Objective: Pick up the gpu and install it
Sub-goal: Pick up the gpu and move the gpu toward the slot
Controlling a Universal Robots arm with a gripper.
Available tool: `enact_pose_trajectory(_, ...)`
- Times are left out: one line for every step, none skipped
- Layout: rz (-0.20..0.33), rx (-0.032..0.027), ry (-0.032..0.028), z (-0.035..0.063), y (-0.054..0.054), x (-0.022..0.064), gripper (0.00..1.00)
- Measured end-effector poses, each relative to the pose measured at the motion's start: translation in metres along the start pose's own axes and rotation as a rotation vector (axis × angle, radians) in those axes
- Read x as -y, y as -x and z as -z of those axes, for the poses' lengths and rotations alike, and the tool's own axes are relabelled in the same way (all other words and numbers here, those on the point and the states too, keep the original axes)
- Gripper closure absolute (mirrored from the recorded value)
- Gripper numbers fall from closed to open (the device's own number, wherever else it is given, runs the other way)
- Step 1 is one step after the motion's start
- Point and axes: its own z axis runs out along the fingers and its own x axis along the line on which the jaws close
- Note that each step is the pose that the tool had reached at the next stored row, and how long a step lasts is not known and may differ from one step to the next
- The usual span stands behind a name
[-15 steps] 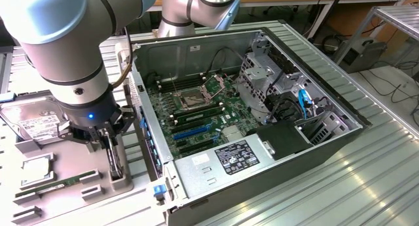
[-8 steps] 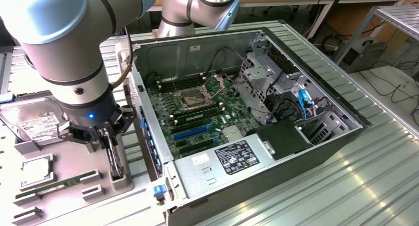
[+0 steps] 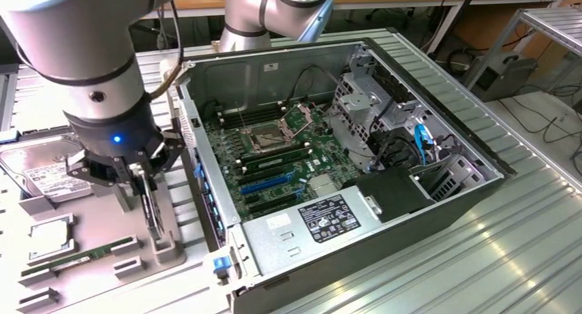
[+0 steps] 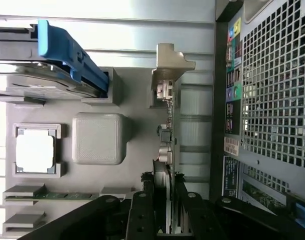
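The gpu (image 4: 166,135) hangs on edge from my gripper over the grey parts tray (image 4: 192,115), its silver end bracket (image 4: 168,62) at the far end. My gripper (image 4: 165,182) comes straight down over it, one black finger (image 4: 142,205) pressed against each side of the thin card. In the exterior view the gripper (image 3: 146,190) hangs at the exterior view's left of the open computer case (image 3: 473,184). The gpu (image 3: 155,222) hangs down from the fingers above its grey holder (image 3: 165,249).
The case lies open with the motherboard (image 3: 272,157) and its blue slot (image 3: 266,182) facing up. The tray holds a hard drive (image 3: 41,171), a processor (image 4: 35,151) and a RAM stick (image 3: 82,254). The case's perforated rear panel (image 4: 277,90) is close beside the gpu.
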Motion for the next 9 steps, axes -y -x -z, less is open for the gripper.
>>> enact_pose_trajectory(0.000, 0.0001, 0.0001, 0.0042, 0.000, -0.0002, 0.74)
enact_pose_trajectory(0.000, -0.0001, -0.0001, 0.0091, 0.000, -0.0004, 0.74)
enact_pose_trajectory(0.000, 0.0001, 0.0000, 0.0151, 0.000, -0.0007, 0.74)
enact_pose_trajectory(0.000, -0.0001, 0.0000, 0.0222, 0.000, -0.0009, 0.74)
enact_pose_trajectory(0.000, 0.0000, 0.0000, 0.0311, 0.001, -0.0012, 0.74)
enact_pose_trajectory(0.000, 0.0001, 0.0001, 0.0378, 0.001, -0.0015, 0.74)
enact_pose_trajectory(0.000, 0.0000, 0.0000, 0.0422, 0.001, -0.0016, 0.74)
enact_pose_trajectory(0.000, 0.0000, 0.0000, 0.0474, 0.001, -0.0017, 0.74)
enact_pose_trajectory(0.000, 0.0000, 0.0000, 0.0524, 0.001, -0.0018, 0.74)
